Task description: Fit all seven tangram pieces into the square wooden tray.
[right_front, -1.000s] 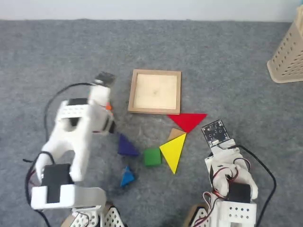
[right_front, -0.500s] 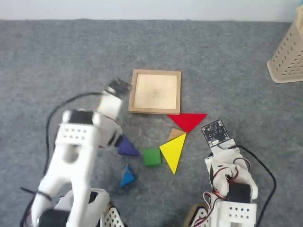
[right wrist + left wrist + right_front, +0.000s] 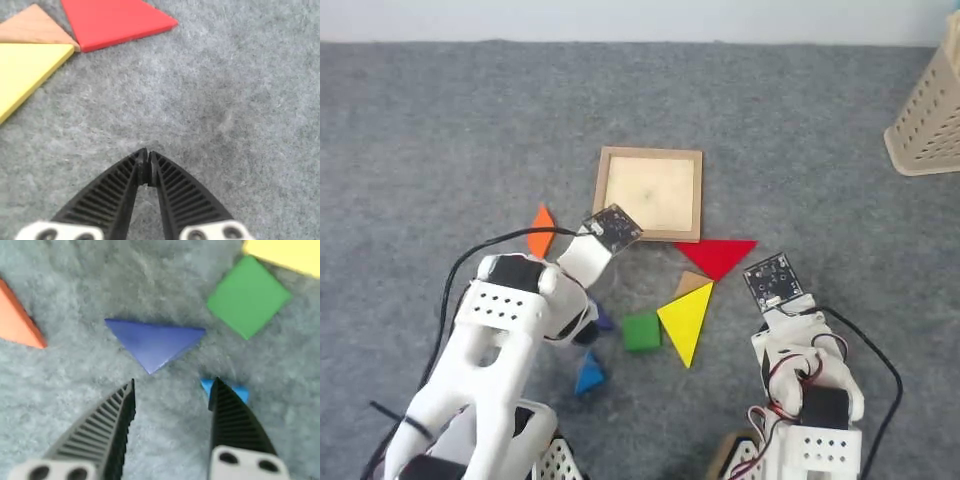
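a grey carpeted surface was spread beneath both arms, with a pale slatted basket [image 3: 930,110] at its right edge. the square wooden tray [image 3: 599,195] was seen near the middle of the carpet, and nothing was held inside it. all seven pieces were found loose on the carpet: the orange parallelogram [image 3: 541,231] near the tray's near left corner, the red triangle [image 3: 717,254] just beside its near right corner, the tan piece [image 3: 692,283] tucked between the red triangle and the yellow triangle [image 3: 688,318], the green square [image 3: 641,331] just beside the yellow one, the dark blue triangle [image 3: 152,342] close by, and the small blue triangle [image 3: 588,375] closest to the carpet's near edge. the left gripper [image 3: 173,384] was spread apart and empty, poised near the dark blue triangle. the right gripper [image 3: 148,155] was pressed closed on nothing, over bare carpet near the red and yellow triangles. the task was judged barely begun: no piece had been placed, and all seven were yet to be lifted and fitted, the dark blue triangle being judged the likeliest first pick.
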Robot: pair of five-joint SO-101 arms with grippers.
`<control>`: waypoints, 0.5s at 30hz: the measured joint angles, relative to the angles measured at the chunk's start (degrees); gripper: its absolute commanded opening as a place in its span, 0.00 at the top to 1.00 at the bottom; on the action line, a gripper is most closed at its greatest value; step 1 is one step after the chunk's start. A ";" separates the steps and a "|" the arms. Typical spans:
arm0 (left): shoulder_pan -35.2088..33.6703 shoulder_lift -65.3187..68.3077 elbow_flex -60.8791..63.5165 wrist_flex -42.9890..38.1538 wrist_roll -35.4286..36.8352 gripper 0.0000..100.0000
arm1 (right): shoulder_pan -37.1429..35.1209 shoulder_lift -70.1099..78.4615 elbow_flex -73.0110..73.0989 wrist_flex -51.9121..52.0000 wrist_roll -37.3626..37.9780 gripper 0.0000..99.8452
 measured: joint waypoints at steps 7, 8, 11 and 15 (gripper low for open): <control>3.78 0.09 3.78 -5.45 0.62 0.77 | 0.00 0.00 0.00 0.00 0.09 0.99; 4.75 1.05 3.78 -6.33 0.62 0.77 | 0.00 0.00 0.00 0.00 0.09 0.99; 5.19 6.59 3.78 -9.14 1.14 0.77 | 0.00 0.00 0.00 0.53 0.09 0.99; 4.75 15.65 2.37 -11.96 1.14 0.77 | 0.00 0.00 0.00 1.93 0.09 0.99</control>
